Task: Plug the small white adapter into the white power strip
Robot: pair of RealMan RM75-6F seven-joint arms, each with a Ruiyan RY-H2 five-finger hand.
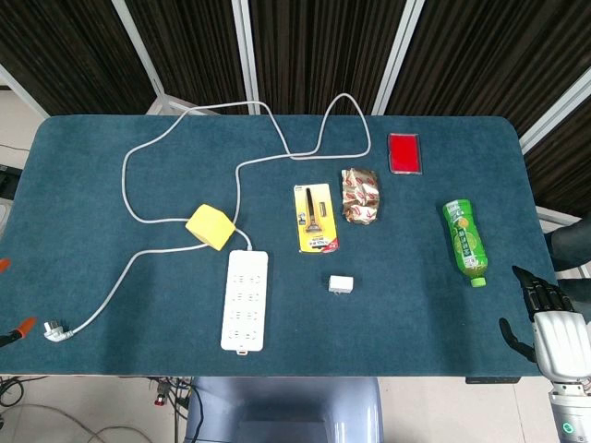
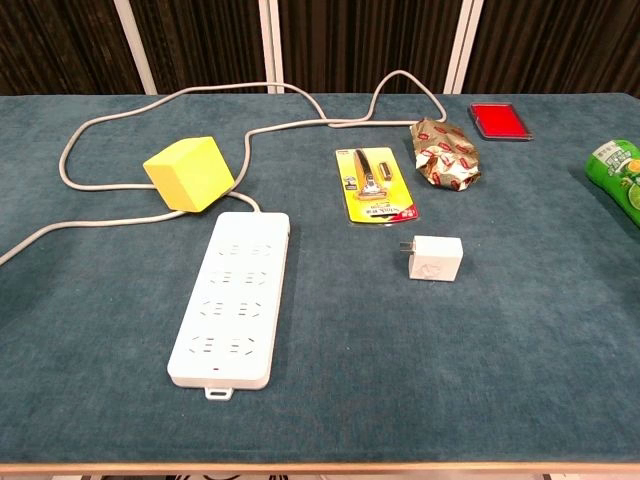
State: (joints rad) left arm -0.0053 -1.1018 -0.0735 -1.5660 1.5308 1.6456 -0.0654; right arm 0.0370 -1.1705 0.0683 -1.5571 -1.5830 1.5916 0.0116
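Nearest the chest camera lies the strip [image 2: 232, 297], lengthwise on the blue table [image 2: 500, 360], its cord [image 1: 268, 138] looping back past a yellow cube [image 2: 190, 173]. Right of it, apart, sits the adapter [image 2: 432, 259], prongs toward the strip. The bottle [image 2: 620, 175] is cut off in the chest view. Dark slatted panels stand behind. The right hand [image 1: 547, 318] hovers off the table's near right corner, fingers spread, empty. The left hand shows only its orange fingertips, at the head view's left edge.
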